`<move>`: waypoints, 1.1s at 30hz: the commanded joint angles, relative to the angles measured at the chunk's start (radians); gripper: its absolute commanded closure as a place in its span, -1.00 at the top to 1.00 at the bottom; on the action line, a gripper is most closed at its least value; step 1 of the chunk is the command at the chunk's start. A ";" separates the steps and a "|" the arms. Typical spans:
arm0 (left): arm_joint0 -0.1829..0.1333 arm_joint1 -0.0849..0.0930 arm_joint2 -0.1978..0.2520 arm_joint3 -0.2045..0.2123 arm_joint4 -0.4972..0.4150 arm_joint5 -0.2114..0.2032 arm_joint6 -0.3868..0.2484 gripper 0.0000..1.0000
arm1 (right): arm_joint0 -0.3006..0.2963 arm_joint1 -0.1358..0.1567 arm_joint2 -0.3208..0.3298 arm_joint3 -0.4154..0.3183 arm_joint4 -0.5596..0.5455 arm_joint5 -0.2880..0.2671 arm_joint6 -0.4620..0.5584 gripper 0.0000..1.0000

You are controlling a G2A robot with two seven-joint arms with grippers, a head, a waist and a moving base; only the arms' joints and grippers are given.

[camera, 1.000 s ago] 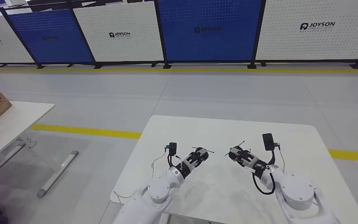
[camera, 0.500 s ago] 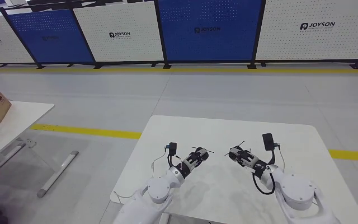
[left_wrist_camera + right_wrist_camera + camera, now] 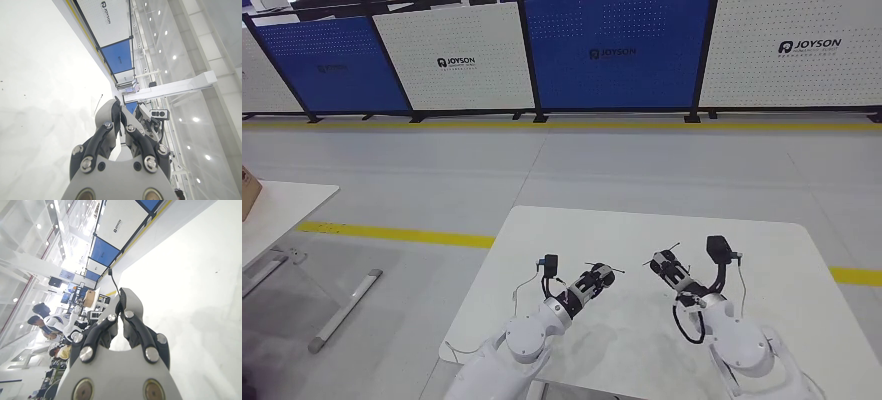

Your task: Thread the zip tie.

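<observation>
Both arms hang over the white table (image 3: 642, 228), their grippers facing each other a short gap apart. My right gripper (image 3: 661, 264) (image 3: 121, 293) is shut on a thin black zip tie (image 3: 114, 280). The tie's square head (image 3: 110, 271) sticks out past the fingertips. My left gripper (image 3: 600, 276) (image 3: 118, 101) is also shut, and a thin black zip tie strip (image 3: 98, 103) pokes out beside its fingers. In the top view short black strips cross each gripper's tip. Whether both hold one tie or two separate ones I cannot tell.
The table's far edge and rounded corners lie just beyond the grippers. A second white table (image 3: 287, 205) carrying a cardboard box (image 3: 247, 190) stands off to the left. Blue and white panels (image 3: 617, 50) line the back, behind a yellow floor line (image 3: 392, 235).
The right arm has swung a little to the left, and its gripper has moved slightly towards the far side of the table. The left arm has not moved.
</observation>
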 commanded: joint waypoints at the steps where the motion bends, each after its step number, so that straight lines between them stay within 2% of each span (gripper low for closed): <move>1: 0.000 0.000 0.000 0.000 0.000 0.000 0.000 -1.00 | 0.000 0.000 0.000 0.000 0.001 0.000 0.000 -1.00; 6: 0.000 0.000 0.000 0.000 0.000 0.000 0.000 -1.00 | -0.004 0.000 -0.002 0.007 -0.024 0.007 -0.024 -1.00; 7: 0.000 0.000 0.000 0.000 0.000 0.000 0.000 -1.00 | -0.007 -0.002 -0.013 0.006 -0.058 0.012 -0.055 -1.00; 12: 0.000 0.000 0.000 0.000 0.000 0.000 0.000 -1.00 | -0.019 -0.019 -0.081 0.013 -0.062 0.030 -0.106 -1.00; 15: 0.000 0.000 0.000 0.000 0.000 0.000 0.000 -1.00 | -0.015 -0.025 -0.109 0.016 -0.120 0.045 -0.150 -1.00; 27: 0.000 0.000 0.000 0.000 0.000 0.000 0.000 -1.00 | -0.017 -0.026 -0.106 0.010 -0.120 0.042 -0.156 -1.00; 33: 0.000 0.000 0.000 0.000 0.000 0.000 0.000 -1.00 | -0.005 -0.036 -0.130 0.028 -0.115 0.029 -0.145 -1.00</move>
